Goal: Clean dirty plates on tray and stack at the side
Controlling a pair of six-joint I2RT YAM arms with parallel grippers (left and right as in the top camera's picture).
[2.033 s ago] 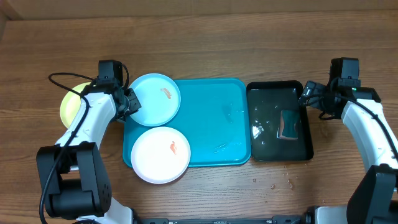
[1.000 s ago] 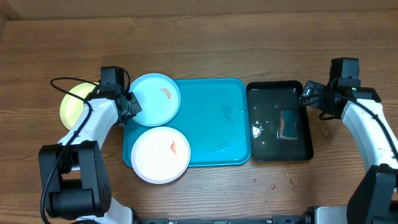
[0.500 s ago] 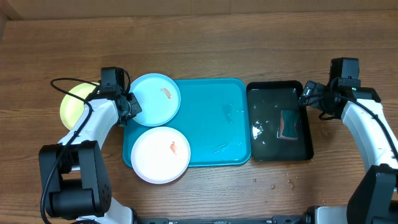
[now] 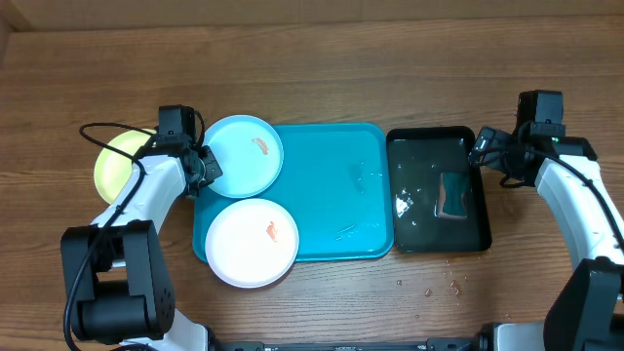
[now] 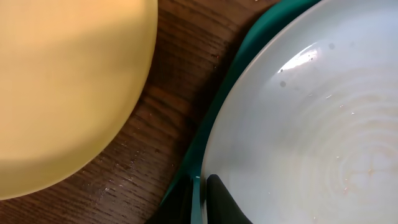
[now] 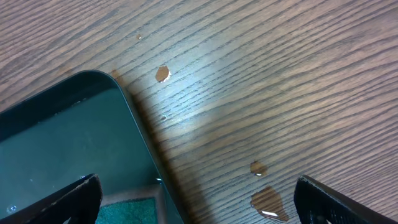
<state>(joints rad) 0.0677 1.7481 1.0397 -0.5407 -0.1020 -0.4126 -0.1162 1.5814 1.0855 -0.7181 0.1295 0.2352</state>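
**Left gripper settled on the light blue plate's rim**

Since the earliest frame the left gripper [image 4: 203, 166] is seen shifted slightly toward the near edge of the table [image 4: 312, 58]; over the last second nothing else is moved. Its jaws are closed on the left rim of the light blue plate [image 4: 242, 156], one finger under the rim and one on the plate's inner face. That plate is seated at the far left corner of the turquoise tray [image 4: 331, 185], overhanging the tray's far edge, and an orange-red smear is carried on it. The white plate [image 4: 252, 242], also smeared, is placed at the tray's near left corner and projects past the near edge. The yellow-green plate [image 4: 112, 161] is set on the table just left of the tray, partly covered by the left arm.

The right gripper [image 4: 480, 148] is held wide open and empty above the table beside the far right corner of the black tray [image 4: 419, 229], in which a sponge [image 4: 453, 195] is laid. Water drops [image 6: 267, 202] are scattered on the wood.
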